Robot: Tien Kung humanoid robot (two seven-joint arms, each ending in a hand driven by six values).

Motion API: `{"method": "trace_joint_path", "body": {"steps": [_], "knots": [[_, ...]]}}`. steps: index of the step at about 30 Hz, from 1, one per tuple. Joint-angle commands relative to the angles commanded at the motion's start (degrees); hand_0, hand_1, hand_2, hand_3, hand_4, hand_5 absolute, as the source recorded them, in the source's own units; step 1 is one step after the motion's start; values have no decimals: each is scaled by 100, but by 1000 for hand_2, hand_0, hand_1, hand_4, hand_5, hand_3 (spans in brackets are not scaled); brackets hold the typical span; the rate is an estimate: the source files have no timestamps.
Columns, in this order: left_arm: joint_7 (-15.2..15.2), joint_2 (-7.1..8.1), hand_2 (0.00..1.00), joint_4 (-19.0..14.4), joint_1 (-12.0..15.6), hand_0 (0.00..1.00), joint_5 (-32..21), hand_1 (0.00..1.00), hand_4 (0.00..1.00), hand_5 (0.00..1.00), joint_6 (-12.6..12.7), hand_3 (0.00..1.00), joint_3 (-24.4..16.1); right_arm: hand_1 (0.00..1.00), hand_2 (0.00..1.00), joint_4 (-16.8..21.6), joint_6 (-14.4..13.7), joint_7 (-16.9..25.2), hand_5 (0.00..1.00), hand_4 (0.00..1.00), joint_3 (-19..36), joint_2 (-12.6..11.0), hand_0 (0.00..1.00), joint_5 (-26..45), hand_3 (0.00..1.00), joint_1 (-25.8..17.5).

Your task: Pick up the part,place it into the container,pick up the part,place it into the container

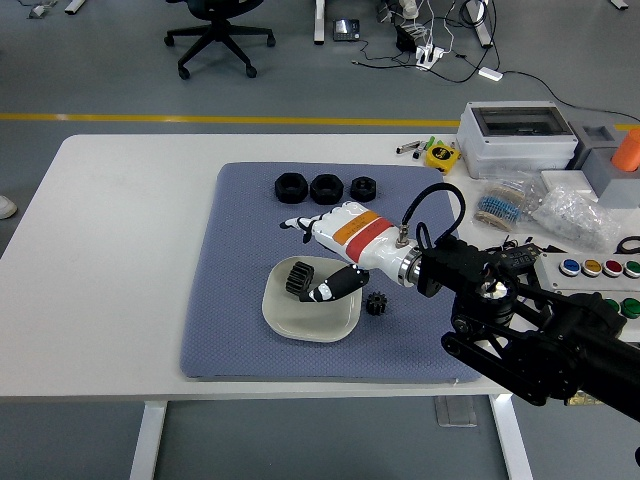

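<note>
R hand (pixel 318 252) fingers spread, empty, over dish (pixel 310 300); gear (pixel 301 277) inside, nr left rim.

Workshop floor behind a white table

A grey floor (pixel 120 70) carries a yellow line (pixel 200 118) running parallel to the table (pixel 110 250); a black office chair (pixel 218 35) stands at the far side, with cables (pixel 440 50) trailing across the floor nearby.
</note>
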Motion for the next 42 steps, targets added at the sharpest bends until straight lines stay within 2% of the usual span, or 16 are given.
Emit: {"method": "trace_joint_path", "body": {"steps": [1, 2, 5, 7, 8, 13, 14, 19, 20, 22, 25, 26, 31, 32, 42], "knots": [[0, 2, 693, 0, 2, 618, 6, 623, 791, 740, 1, 755, -5, 470, 682, 53, 98, 28, 551, 998, 87, -92, 286, -12, 873, -46], [0, 2, 693, 0, 2, 617, 10, 622, 790, 738, 1, 755, -8, 510, 681, 98, 156, 47, 547, 998, 139, -162, 311, -26, 810, -79], [0, 3, 693, 0, 4, 617, 21, 622, 790, 738, 4, 755, -26, 510, 681, 264, 356, 99, 547, 998, 291, -410, 311, -75, 810, -205], [-3, 1, 693, 0, 7, 617, 18, 622, 790, 738, 9, 755, -40, 510, 681, 372, 520, 132, 547, 998, 400, -668, 311, -136, 810, -329], [-2, 1, 691, 0, 8, 618, 19, 621, 791, 738, 9, 754, -42, 525, 679, 383, 542, 137, 544, 998, 413, -705, 351, -145, 773, -344], [1, -3, 691, 0, 25, 618, 50, 621, 791, 738, 5, 754, -90, 525, 679, 316, 711, 202, 544, 998, 431, -1035, 351, -114, 773, -524], [8, -6, 689, 0, 26, 618, 74, 622, 790, 739, 6, 754, -105, 525, 652, 266, 730, 211, 534, 998, 408, -1061, 345, -105, 672, -554], [26, -22, 689, 0, 35, 618, 145, 622, 790, 739, 11, 754, -153, 525, 652, 31, 691, 238, 534, 998, 335, -1028, 345, -19, 672, -649], [28, -25, 688, 0, 35, 619, 156, 622, 789, 739, 13, 753, -158, 522, 638, -13, 675, 241, 528, 998, 316, -1008, 339, 1, 632, -659], [28, -32, 688, 0, 33, 619, 161, 622, 789, 739, 19, 753, -162, 522, 638, -93, 650, 247, 528, 998, 275, -956, 339, 48, 632, -670], [21, -35, 688, 0, 26, 619, 143, 622, 789, 739, 21, 753, -147, 522, 638, -112, 635, 263, 528, 998, 237, -910, 339, 92, 632, -658], [19, -35, 687, 0, 23, 619, 140, 622, 788, 739, 21, 753, -144, 519, 625, -108, 631, 269, 519, 998, 225, -898, 337, 101, 587, -651], [13, -31, 687, 0, 12, 619, 145, 622, 788, 739, 17, 753, -139, 519, 625, -71, 582, 287, 519, 998, 169, -808, 337, 145, 587, -576], [13, -32, 687, 0, 9, 618, 149, 622, 784, 737, 17, 754, -141, 512, 611, -91, 566, 289, 514, 998, 147, -782, 327, 165, 556, -558], [17, -49, 687, 0, -5, 619, 134, 622, 784, 739, 6, 754, -102, 502, 579, -466, 418, 218, 499, 992, 6, -627, 313, 339, 540, -535]]}}
